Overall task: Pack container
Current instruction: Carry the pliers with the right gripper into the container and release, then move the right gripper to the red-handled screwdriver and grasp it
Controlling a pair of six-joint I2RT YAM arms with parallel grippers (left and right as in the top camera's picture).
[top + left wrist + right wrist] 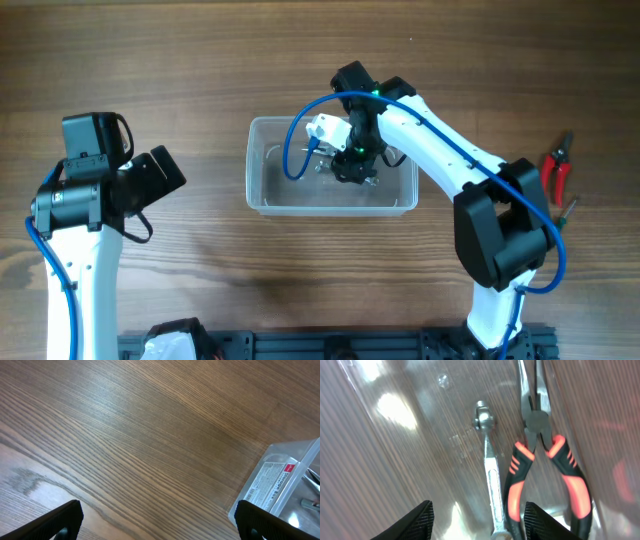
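Two arms in the overhead view. The container [262,200] sits mid-table [200,60], long side running left to right. The right gripper [350,165] is down inside its walls, a little right of the tub's centre. Finger spread can't be read from this view. The left gripper [152,178] hangs over bare wood well to the container's left, apart from it. A second pair of red-handled pliers [557,165] lies on the table far right, outside the tub.

Left wrist: the fingers [60,520] are wide apart at the two bottom corners, with only wood grain between them. A container corner with its white label [272,485] shows at frame right, ahead of the finger on that side and not between the two.

Right wrist: the fingers [417,520] are spread and hover over the clear container floor [385,435]. A wrench [490,475] and pliers [540,460] with red-and-black handles lie side by side on that floor. The wrench runs down between the fingertips in frame, and the pliers' handles end near the finger at frame right. I can't tell whether either finger touches a tool.
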